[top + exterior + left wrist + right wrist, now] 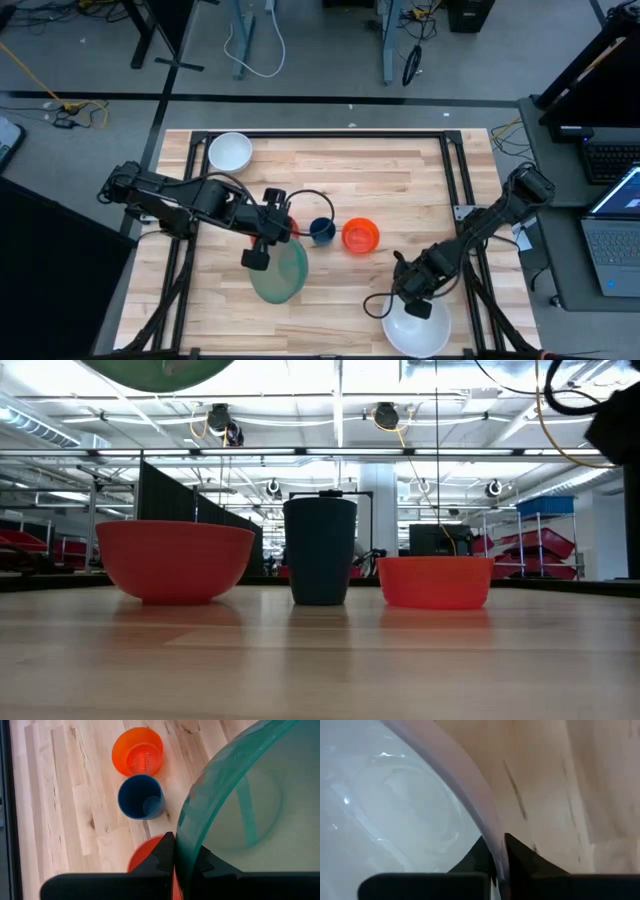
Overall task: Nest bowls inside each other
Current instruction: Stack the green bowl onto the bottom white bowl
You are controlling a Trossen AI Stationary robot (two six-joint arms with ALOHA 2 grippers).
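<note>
My left gripper (268, 243) is shut on the large green bowl (280, 272), which hangs above the table's middle; its underside shows at the top of the low view (160, 370). Below and beside it stand the red bowl (175, 560), the dark blue cup (322, 231) and the small orange bowl (360, 235). My right gripper (415, 306) is shut on the large white bowl (417, 330) at the table's near right. A small white bowl (230, 152) rests at the far left. My left gripper pinches the green bowl's rim (181, 840), one finger inside the bowl (210, 862) and one outside (160, 855). The fingers slant down from the table's left. The bowl is lifted clear of the table, tilted. My right gripper pinches the white bowl's rim (492, 837) between its two fingers, one inside the bowl (477, 852) and one outside (520, 857). The fingers come from above, pointing steeply down at the bowl's far side.
The red bowl, blue cup and orange bowl stand in a row across the table's middle, under and right of the green bowl. Black frame rails (460, 190) run along the table's edges. Bare wood (350, 170) lies between the row and the far edge.
</note>
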